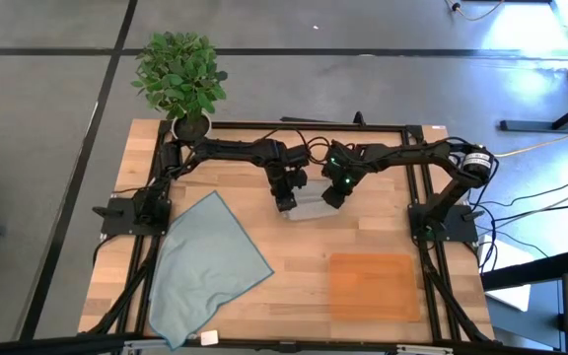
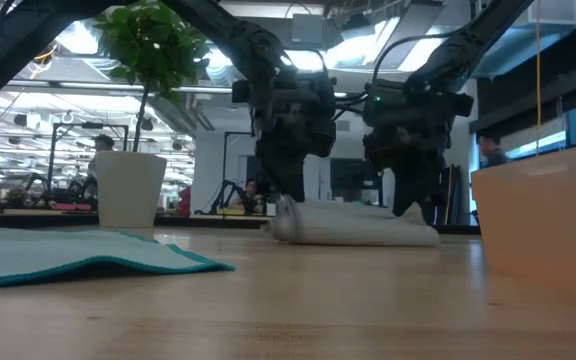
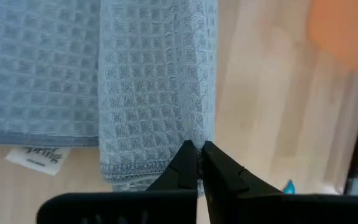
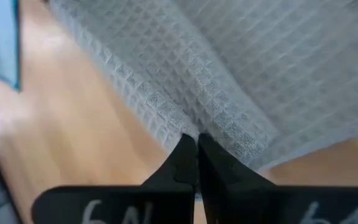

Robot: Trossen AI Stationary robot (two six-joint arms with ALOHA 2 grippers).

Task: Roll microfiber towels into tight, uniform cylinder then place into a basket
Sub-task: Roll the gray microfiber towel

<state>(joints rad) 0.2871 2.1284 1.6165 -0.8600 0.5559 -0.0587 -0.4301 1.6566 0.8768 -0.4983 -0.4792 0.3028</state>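
Observation:
The light grey-beige towel [image 1: 309, 207] lies partly rolled on the far middle of the table; it shows as a low roll in the low view [image 2: 353, 225]. My left gripper [image 1: 284, 202] is shut at the roll's left end. My right gripper [image 1: 333, 197] is shut at its right end. The pale blue-grey towel [image 1: 210, 261] lies spread flat at the near left, touched by no gripper. The orange-brown basket [image 1: 373, 286] sits at the near right. My left gripper has its shut fingertips [image 3: 191, 155] on the rolled fold's side edge [image 3: 207, 134], near the towel's hemmed end, coming from above and pointing down. Whether cloth is nipped between the tips is hidden by the fingers. The roll lies on the table. My right gripper has its shut fingertips [image 4: 188, 152] on the rolled fold [image 4: 194, 127] near the towel's other end, from above, pointing down. The fingers hide whether a layer is between them. The cloth rests on the table.
A white plant pot [image 1: 190, 123] with a green plant stands at the far left corner. A white label [image 3: 36, 155] lies beside the grey towel's hem. Bare wood lies between the roll and the basket.

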